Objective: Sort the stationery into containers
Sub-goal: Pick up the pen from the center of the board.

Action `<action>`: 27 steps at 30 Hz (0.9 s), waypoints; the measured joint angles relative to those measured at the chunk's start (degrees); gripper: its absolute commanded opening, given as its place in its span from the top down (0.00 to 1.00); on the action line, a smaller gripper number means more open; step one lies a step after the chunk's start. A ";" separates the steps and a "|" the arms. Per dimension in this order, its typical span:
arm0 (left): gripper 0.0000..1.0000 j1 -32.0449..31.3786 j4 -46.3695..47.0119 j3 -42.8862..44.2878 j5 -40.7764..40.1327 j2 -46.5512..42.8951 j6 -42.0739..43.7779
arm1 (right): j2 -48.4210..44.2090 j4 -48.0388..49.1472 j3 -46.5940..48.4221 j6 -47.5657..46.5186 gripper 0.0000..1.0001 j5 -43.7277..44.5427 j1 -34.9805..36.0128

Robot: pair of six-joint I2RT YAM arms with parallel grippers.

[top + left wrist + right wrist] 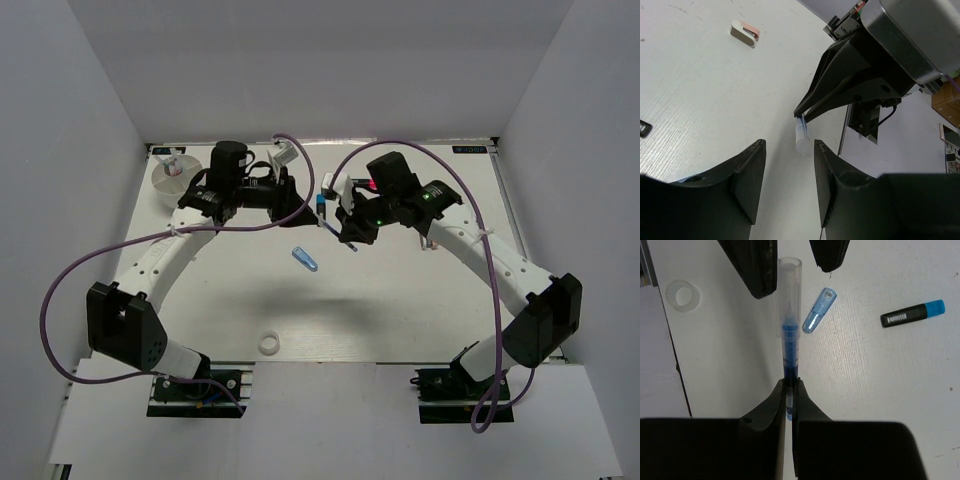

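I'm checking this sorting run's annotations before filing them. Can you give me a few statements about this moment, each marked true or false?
1. The right end effector is shut on a blue pen. True.
2. The left end effector holds the translucent blue tube. False: its fingers stand open and the tube lies on the table.
3. The white tape ring sits inside the white tub. False: the ring lies on the table near the arms' bases, far from the tub.
4. A black marker with a blue end lies on the table. True.
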 measured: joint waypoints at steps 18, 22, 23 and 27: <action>0.96 -1.22 0.22 0.11 -0.44 0.42 -0.90 | 0.52 0.04 0.50 0.57 0.69 1.42 0.85; 1.00 -1.09 0.39 0.11 -3.26 0.42 -2.86 | 0.50 1.01 0.50 2.25 0.28 1.90 0.79; 1.00 -0.90 0.42 0.11 -4.09 0.42 -3.63 | 0.50 1.73 0.50 2.75 0.21 2.34 0.66; 1.00 -0.17 -0.11 -0.39 -8.44 -0.07 -4.74 | -0.42 4.24 0.48 7.48 0.11 4.13 -1.14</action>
